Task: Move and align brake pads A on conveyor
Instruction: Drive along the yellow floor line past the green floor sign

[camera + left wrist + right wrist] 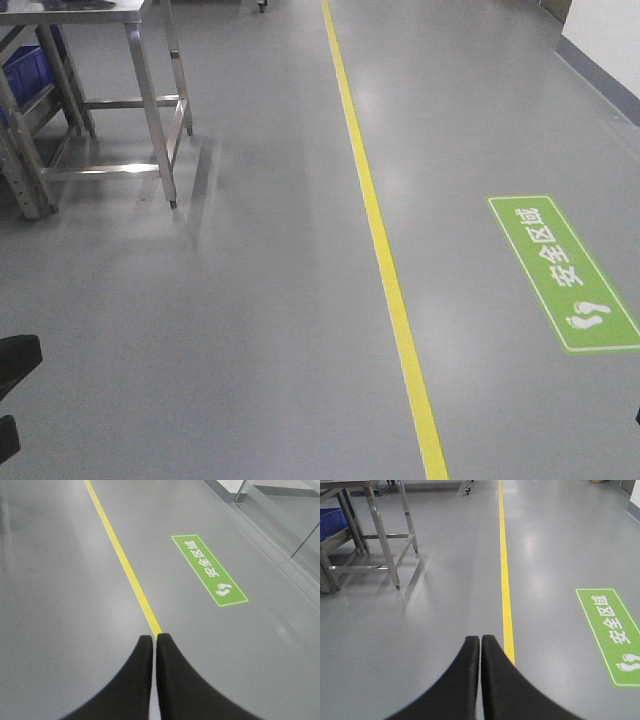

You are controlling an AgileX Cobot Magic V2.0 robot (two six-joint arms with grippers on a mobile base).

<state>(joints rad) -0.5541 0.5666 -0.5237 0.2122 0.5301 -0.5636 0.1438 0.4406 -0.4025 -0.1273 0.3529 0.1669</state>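
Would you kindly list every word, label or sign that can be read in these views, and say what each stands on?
"安全区域": white characters on the green floor sign, right of the yellow line, with a white footprint symbol at its near end.
Nothing else can be read: the steel table and the blue bin show no visible marking.

The smooth grey floor (250, 330) carries a painted yellow line (385, 270) running into the distance, with a green footprint sign (562, 272) stuck flat to the right of that line and a steel table (150, 110) standing left of it.
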